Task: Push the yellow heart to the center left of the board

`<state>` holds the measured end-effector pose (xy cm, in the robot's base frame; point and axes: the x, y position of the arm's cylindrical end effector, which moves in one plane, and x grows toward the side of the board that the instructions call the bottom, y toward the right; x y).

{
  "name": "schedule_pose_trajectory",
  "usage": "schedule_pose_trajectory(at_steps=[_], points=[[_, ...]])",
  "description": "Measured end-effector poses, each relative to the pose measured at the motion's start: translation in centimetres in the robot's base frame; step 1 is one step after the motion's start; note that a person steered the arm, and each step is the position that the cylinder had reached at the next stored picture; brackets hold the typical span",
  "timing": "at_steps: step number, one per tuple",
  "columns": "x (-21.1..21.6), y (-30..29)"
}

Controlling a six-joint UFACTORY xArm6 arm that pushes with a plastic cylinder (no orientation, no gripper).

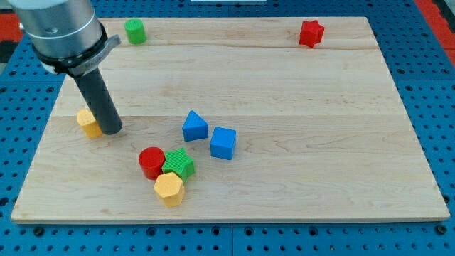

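The yellow heart (87, 122) lies near the board's left edge, about mid-height, partly hidden behind the dark rod. My tip (112, 131) rests on the board just right of the heart, touching or almost touching it. The rod rises up and to the left to the grey arm body at the view's top left.
A red cylinder (151, 162), a green star (179, 163) and a yellow hexagon (169, 188) cluster at the lower middle. A blue triangle-like block (194, 126) and a blue cube (222, 142) sit near the centre. A green cylinder (135, 31) is at the top left, a red star (311, 33) at the top right.
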<state>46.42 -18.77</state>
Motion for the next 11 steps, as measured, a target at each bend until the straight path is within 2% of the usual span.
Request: schedule_pose_trajectory(at_steps=[1,2,3,4,5,7,8,9,10,11], points=[[2.8,0.8],[5.2,-5.5],[3.5,-7.0],[1.6,-1.9],[-0.6,0.7],[-2.3,-4.1],[-4.0,-4.5],[-6.0,-7.7],[-7.8,-8.1],[-8.7,-4.2]])
